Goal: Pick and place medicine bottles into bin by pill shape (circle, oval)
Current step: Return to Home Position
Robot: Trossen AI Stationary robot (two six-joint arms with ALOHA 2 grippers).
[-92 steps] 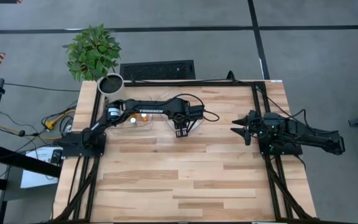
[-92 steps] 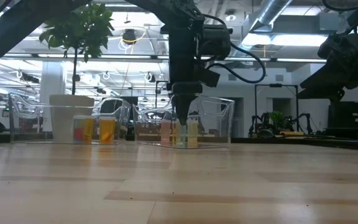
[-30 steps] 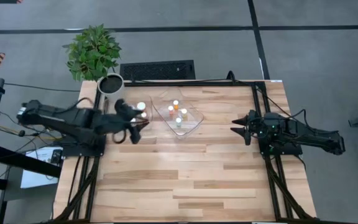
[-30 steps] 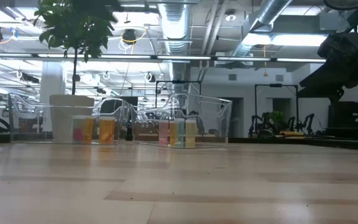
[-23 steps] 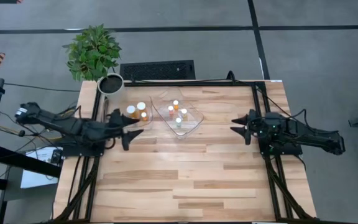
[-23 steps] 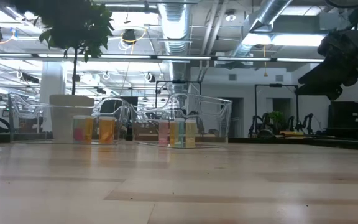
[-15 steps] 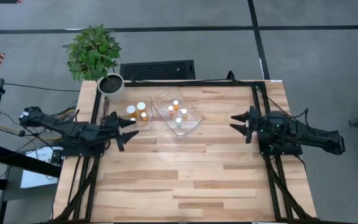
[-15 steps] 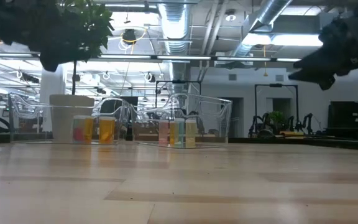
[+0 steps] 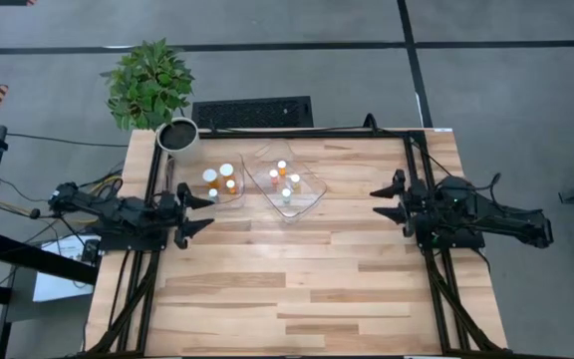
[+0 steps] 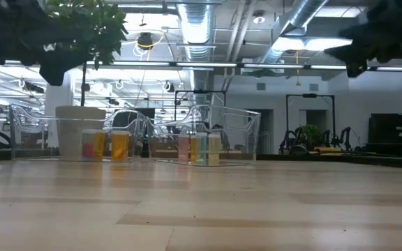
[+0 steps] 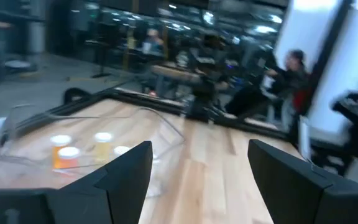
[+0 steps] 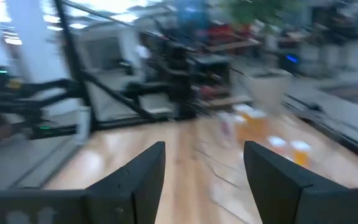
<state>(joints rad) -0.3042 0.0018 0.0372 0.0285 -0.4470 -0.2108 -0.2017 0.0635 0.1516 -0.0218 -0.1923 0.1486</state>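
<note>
The medicine bottles (image 9: 226, 171) stand sorted in two clear bins (image 9: 310, 197) at the table's (image 9: 297, 289) far left. The left gripper (image 9: 200, 212) and right gripper (image 9: 377, 202), both spread open and empty, sit at opposite table edges, seemingly parked because sorting looks finished.

Med bottles (image 9: 226, 171): pill shapes too small to tell

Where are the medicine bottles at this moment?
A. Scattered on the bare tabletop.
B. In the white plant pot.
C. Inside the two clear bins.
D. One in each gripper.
C: the white-capped medicine bottles stand inside the two clear bins, while the left gripper and the right gripper are both open, holding nothing.
</note>
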